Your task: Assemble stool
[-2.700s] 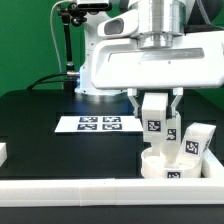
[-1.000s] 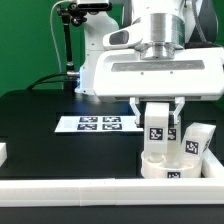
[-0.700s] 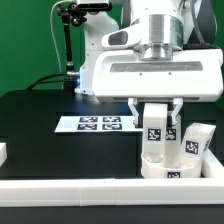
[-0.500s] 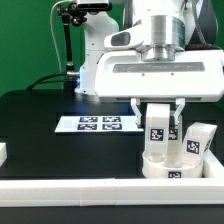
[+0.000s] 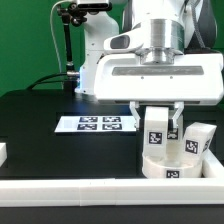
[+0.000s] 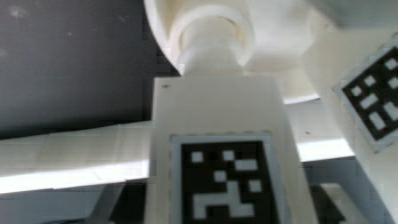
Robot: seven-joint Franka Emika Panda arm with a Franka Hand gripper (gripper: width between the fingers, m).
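Observation:
The round white stool seat lies at the front of the table, on the exterior view's right, against the white front rail. My gripper is shut on a white tagged leg and holds it upright on the seat. In the wrist view the same leg fills the middle, its tag facing the camera, its far end meeting the seat. Two more tagged legs stand on the seat's far right side, one upright and one tilted; one of them shows in the wrist view.
The marker board lies flat on the black table behind and to the left of the seat. A long white rail runs along the front edge. A white block sits at the exterior view's left edge.
My gripper and the leg have shifted a little lower onto the seat. The other legs have not moved.

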